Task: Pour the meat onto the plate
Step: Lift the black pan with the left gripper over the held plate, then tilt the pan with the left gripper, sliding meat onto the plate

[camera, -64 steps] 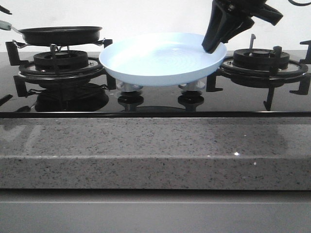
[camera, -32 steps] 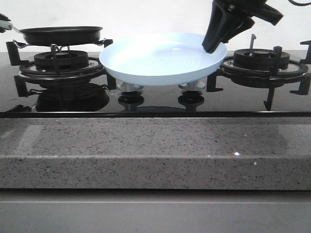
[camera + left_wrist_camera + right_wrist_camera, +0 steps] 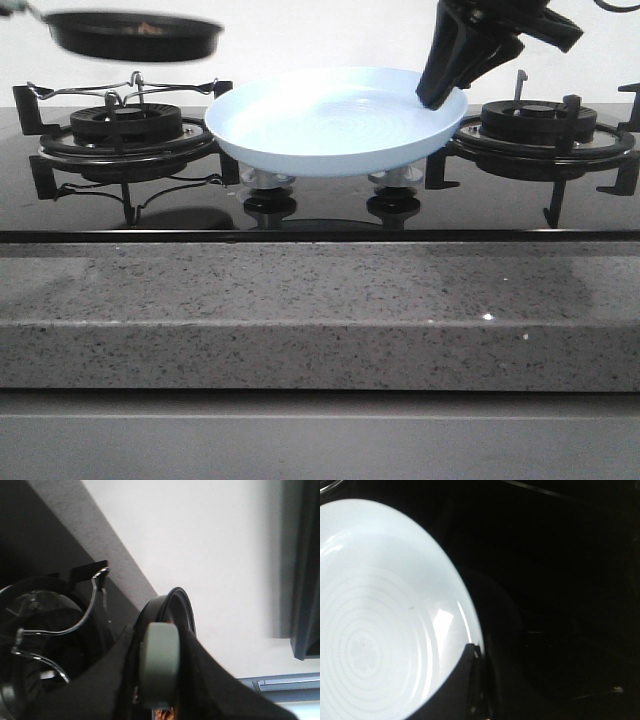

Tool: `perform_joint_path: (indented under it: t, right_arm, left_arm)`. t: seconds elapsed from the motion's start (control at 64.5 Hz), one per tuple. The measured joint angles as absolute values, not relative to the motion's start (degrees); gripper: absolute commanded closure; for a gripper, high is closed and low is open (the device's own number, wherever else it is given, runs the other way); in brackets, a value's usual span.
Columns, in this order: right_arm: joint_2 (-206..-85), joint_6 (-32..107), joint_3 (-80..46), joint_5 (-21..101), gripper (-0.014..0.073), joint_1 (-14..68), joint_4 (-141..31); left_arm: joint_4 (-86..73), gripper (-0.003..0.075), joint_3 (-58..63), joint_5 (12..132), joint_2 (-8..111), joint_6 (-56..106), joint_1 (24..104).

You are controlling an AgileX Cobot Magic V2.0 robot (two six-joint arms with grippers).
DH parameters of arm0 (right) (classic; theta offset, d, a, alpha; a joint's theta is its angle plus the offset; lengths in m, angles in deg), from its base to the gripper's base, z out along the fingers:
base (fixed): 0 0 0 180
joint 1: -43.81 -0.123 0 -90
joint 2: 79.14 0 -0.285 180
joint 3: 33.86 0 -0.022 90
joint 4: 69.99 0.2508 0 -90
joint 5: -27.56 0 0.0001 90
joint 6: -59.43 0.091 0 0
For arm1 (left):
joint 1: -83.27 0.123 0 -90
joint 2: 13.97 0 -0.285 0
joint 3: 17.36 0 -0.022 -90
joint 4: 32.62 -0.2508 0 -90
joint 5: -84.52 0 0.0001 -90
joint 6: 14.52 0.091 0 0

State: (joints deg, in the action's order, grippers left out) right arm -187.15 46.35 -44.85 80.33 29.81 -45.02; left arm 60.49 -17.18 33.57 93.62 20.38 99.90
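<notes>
At the far left of the front view, the black frying pan hangs in the air above the left burner, clear of the wire pan support beneath it. A little of the meat shows as small orange-brown bits just over the pan's rim. Its pale handle runs off the left edge of the picture. In the left wrist view the left end effector is closed on that pale handle, with the dark fingers on either side of it and the pan seen edge-on beyond.

In the middle, the plate sits over the stove's two knobs, between the burners, its pale blue inside bare. The black glass hob lies behind the grey speckled counter, which fills the near part of the scene.

To the right, the right end effector comes down from above and meets the plate's right rim. In the right wrist view one dark finger lies over the plate's rim, so it appears to grip the plate, though the other finger is lost in the dark. Farther right stands the right burner with its black grate.
</notes>
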Motion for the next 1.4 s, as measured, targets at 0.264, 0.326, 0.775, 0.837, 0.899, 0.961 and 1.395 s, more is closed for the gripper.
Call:
perform_joint_path:
  t: [0.264, 0.326, 0.775, 0.837, 0.899, 0.961, 1.395]
  right_arm:
    - [-187.15, 46.35, -44.85, 80.33, 0.0652, 29.81, -45.02]
    - [-187.15, 46.35, -44.85, 80.33, 0.0652, 29.81, -45.02]
    - [-187.15, 46.35, -44.82, 80.24, 0.0652, 29.81, -45.02]
    - [-187.15, 46.35, -44.82, 80.24, 0.0652, 29.81, -45.02]
    - [-187.15, 46.35, -44.82, 80.24, 0.0652, 29.81, -45.02]
    - [-187.15, 46.35, -44.82, 80.24, 0.0652, 29.81, -45.02]
    - [-187.15, 46.35, -44.82, 80.24, 0.0652, 29.81, -45.02]
  left_arm:
    - [56.13, 0.0741, -17.18, 32.63, 87.02, 20.85, 96.33]
    - [54.67, 0.0741, -17.18, 32.94, 85.94, 21.12, 93.85]
    - [38.78, 0.0741, -17.18, 43.82, 78.71, 21.48, 77.54]
    - [35.31, 0.0741, -17.18, 46.35, 77.29, 21.59, 75.18]
    - [31.35, 0.0741, -17.65, 48.64, 76.06, 21.59, 72.7]
    - [26.7, 0.0741, -18.39, 50.36, 74.79, 21.59, 70.36]
    - [-2.32, 0.0741, -24.94, 55.74, 72.51, 18.55, 54.24]
